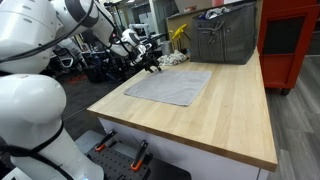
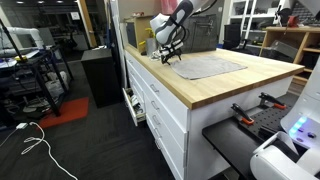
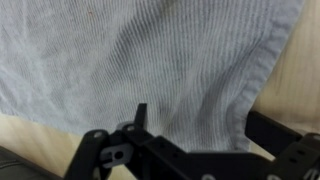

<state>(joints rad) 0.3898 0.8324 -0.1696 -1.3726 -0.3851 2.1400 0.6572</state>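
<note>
Hovering over one corner of the cloth (image 1: 170,86), the gripper (image 1: 152,66) is holding its jaws spread wide, with nothing between them. The cloth is lying flat on the wooden counter (image 1: 225,125), and in the wrist view its hemmed edge is showing just beyond the fingers. To my eye, a clean pinch is calling for a straight descent onto that hem, catching a single layer. I am counting two cloths, one gripper and one grey bin (image 1: 222,38) at the back.
</note>
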